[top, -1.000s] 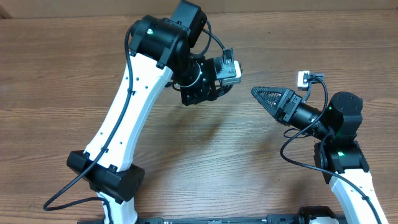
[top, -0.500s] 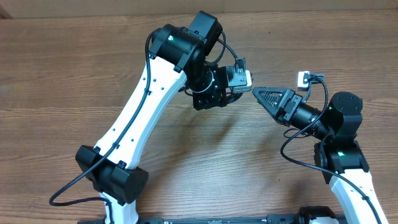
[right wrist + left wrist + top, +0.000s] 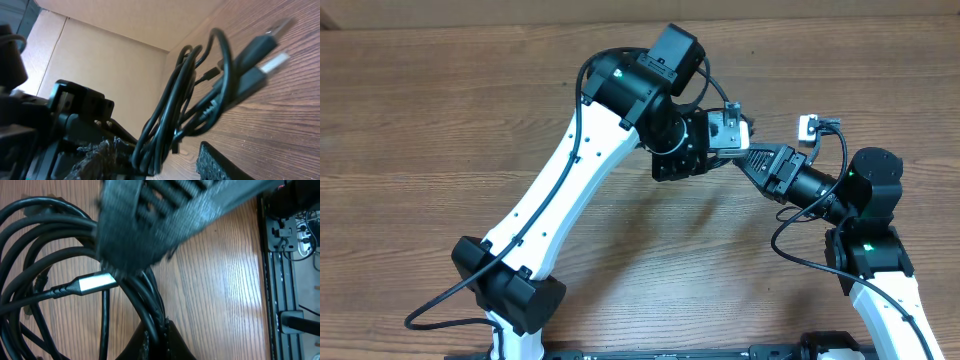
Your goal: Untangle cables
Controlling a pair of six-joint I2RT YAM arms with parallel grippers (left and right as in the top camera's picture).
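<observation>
The cables [image 3: 75, 255] are a looped bundle of thin black cords, one with a silver-tipped plug [image 3: 95, 282]. My left gripper [image 3: 160, 332] is shut on the bundle, which hangs above the wooden table. In the right wrist view the bundle [image 3: 175, 115] hangs between the spread fingers of my right gripper [image 3: 160, 162], which is open, and two USB plugs [image 3: 267, 55] stick out at the upper right. In the overhead view my left gripper [image 3: 708, 160] meets my right gripper [image 3: 752, 158] tip to tip, and the left wrist hides the cables.
The wooden table [image 3: 440, 120] spreads to the left and front. The right arm's base [image 3: 870, 260] stands at the right. A cardboard wall [image 3: 115, 55] stands behind the table. A black metal rail [image 3: 277, 270] runs along the table edge.
My left arm has swung to the right with the cable bundle until its gripper reaches the right gripper's tips. The right arm has not moved.
</observation>
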